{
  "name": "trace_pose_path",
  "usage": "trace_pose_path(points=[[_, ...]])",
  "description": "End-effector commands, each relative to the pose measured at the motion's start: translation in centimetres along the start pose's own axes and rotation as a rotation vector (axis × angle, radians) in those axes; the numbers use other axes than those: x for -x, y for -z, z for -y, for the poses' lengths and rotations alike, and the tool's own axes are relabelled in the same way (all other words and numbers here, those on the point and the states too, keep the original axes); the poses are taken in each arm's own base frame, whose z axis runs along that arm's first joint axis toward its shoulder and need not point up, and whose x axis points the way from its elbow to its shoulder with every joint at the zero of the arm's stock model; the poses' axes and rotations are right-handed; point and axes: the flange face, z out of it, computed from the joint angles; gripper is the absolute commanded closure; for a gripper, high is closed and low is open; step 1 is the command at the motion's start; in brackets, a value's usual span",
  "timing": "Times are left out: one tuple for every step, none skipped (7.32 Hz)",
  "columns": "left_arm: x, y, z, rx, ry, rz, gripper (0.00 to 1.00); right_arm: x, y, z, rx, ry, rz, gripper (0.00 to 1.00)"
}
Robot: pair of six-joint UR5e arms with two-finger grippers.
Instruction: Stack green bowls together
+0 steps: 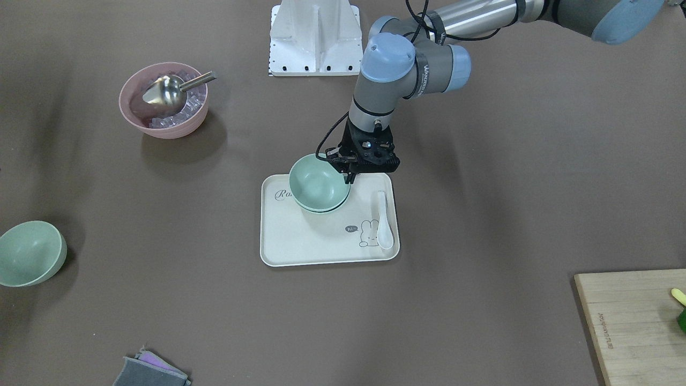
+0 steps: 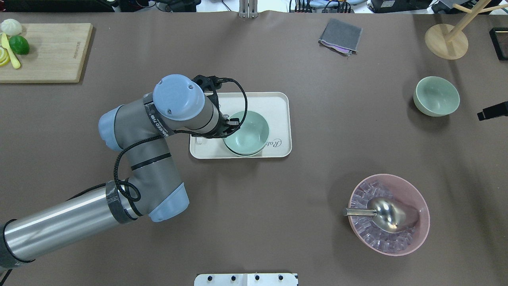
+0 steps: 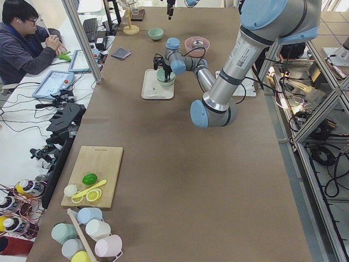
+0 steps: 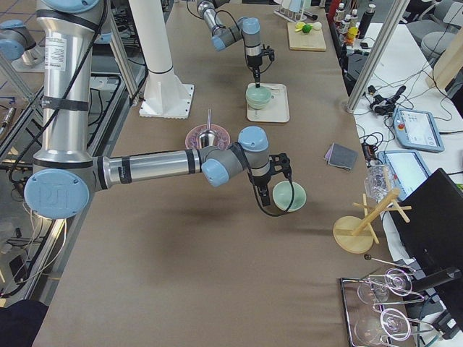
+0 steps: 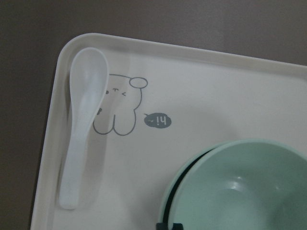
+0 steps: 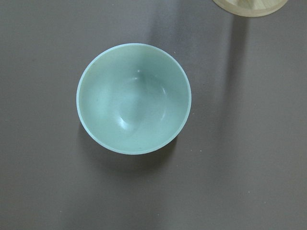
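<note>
Two green bowls sit nested on the cream tray (image 1: 311, 241). My left gripper (image 1: 351, 175) is shut on the left rim of the upper bowl (image 1: 317, 182), which sits slightly tilted in the lower bowl (image 1: 327, 208). The left wrist view shows this bowl (image 5: 240, 187) with the dark fingertips (image 5: 169, 226) at its rim. The third green bowl (image 2: 436, 96) stands alone on the table far to the right, and shows in the right wrist view (image 6: 133, 98). My right gripper (image 4: 268, 202) hangs beside and above it; I cannot tell whether it is open or shut.
A pink bowl (image 2: 412, 190) with ice cubes and a metal scoop (image 2: 385, 212) stands at the near right. A white spoon (image 1: 383, 220) lies on the tray. A cutting board (image 2: 51, 55) with lime, a grey cloth (image 2: 340, 36) and a wooden stand (image 2: 446, 41) lie along the far edge.
</note>
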Motion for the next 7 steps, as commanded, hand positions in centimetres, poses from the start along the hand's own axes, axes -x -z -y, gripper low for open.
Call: trace_pose_path(points=[[0.9, 0.0, 0.1, -0.033, -0.018, -0.059, 0.2, 0.0, 0.0, 0.0, 0.001, -0.001, 0.0, 0.0], [1.4, -0.1, 0.2, -0.06, -0.023, -0.067, 0.04, -0.1, -0.1, 0.0, 0.002, -0.002, -0.001, 0.0], [1.1, 0.6, 0.3, -0.062, -0.025, -0.081, 0.03, -0.1, -0.1, 0.0, 0.002, 0.0, -0.001, 0.0], [1.1, 2.4, 0.6, -0.071, -0.035, -0.103, 0.03, -0.2, -0.2, 0.0, 0.002, -0.001, -0.003, 0.0], [4.6, 3.9, 0.8, -0.037, -0.085, -0.102, 0.03, -0.6, -0.6, -0.2, 0.011, -0.001, -0.011, 0.0], [10.3, 6.3, 3.0, 0.03, -0.165, -0.096, 0.03, -0.8, -0.9, -0.1, 0.013, 0.015, -0.014, 0.0], [17.9, 8.8, 6.0, 0.057, -0.265, -0.054, 0.03, -1.1, -1.5, 0.3, 0.022, 0.019, -0.016, 0.0]])
